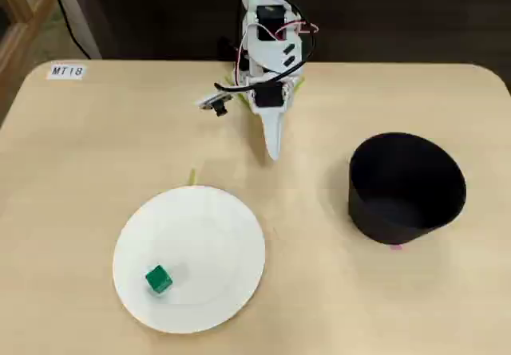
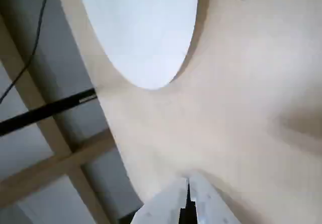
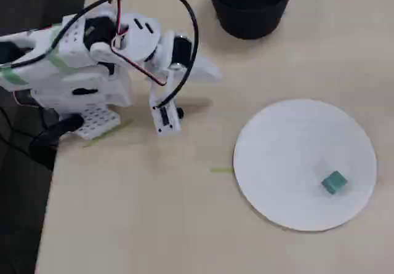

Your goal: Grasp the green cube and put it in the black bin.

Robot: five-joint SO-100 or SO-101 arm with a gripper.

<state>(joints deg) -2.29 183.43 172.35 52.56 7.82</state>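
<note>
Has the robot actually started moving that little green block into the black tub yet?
Nothing looks done. The green cube sits on the white plate, the black bin shows nothing inside. The gripper is shut, empty, folded near its base. Reaching, grasping, carrying and dropping all remain.

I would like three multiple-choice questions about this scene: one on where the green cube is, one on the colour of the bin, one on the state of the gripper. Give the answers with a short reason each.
1. Where is the green cube?
A. inside the bin
B. on the white plate
C. between the gripper's fingers

2. What colour is the bin?
A. black
B. white
C. green

3. What is the state of the gripper?
A. shut on the cube
B. wide open over the plate
C. shut and empty, near the arm's base

Answers:
1. B, since both fixed views show the cube lying on the plate, toward its edge.
2. A, since the round bin is black inside and outside.
3. C, since the wrist view shows the two fingers pressed together with nothing between them, away from plate and bin.
</note>
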